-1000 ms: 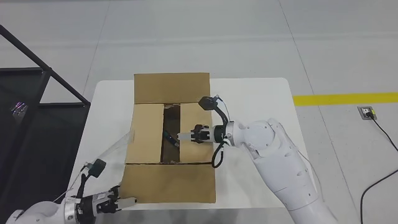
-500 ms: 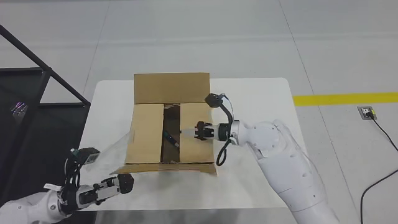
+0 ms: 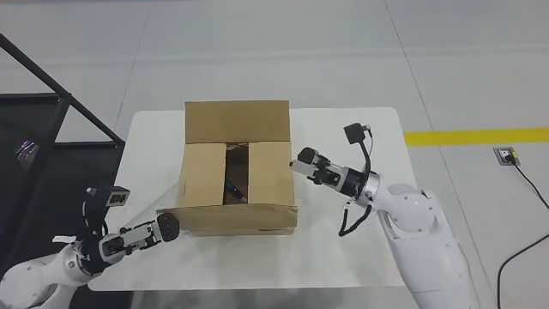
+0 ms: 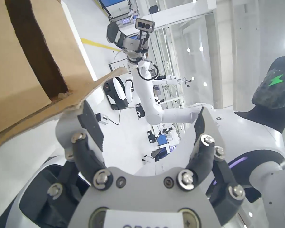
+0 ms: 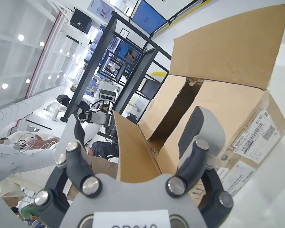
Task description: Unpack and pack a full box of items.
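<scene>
Flanking the brown cardboard box [image 3: 270, 176] with ragged-edged flaps [image 3: 238, 121], left claw [image 4: 143, 110] and right claw [image 5: 136, 117] gape wide, empty.

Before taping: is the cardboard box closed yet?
Not shut. On the cardboard box the side flaps are folded in with a gap between, the near flap stands partly raised at the left gripper, the far flap lies open.

The right hand [image 3: 302, 160] has drawn back from the centre gap of the box [image 3: 236, 122] to its right side, while the left hand [image 3: 167, 226], risen from the lower left, has lifted the near flap [image 3: 240, 219] partway up.
</scene>
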Controlling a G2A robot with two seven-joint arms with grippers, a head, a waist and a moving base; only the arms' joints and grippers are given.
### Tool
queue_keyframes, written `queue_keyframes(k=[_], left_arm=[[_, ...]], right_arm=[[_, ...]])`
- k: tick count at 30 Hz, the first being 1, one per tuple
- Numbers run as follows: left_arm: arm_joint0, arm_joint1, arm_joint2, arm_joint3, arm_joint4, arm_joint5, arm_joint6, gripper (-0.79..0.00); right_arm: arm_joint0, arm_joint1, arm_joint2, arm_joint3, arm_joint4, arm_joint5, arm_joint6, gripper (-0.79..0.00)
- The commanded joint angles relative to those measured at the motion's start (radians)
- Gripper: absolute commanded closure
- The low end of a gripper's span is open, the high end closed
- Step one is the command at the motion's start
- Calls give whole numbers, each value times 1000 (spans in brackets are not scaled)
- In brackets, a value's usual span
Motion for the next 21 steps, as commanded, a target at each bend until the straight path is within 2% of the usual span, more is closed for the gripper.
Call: queue_keyframes(k=[1,6,11,15,21], left_arm=[[-16,-5,21,-1,55,7,68,-785],[-37,-18,54,-22,195,14,236,-785],[-52,-28,85,-56,313,44,337,-785],[-64,-33,97,-66,374,65,382,-785],[-68,-42,113,-64,417,86,445,-785]], right_arm=[[-1,0,1,-1,0,0,0,-785],[-1,0,1,-1,0,0,0,-785],[22,-5,-35,40,-18,62,-98,-785],[139,-19,-85,183,-48,115,-186,-785],[371,-58,-175,527,4,92,-270,-785]])
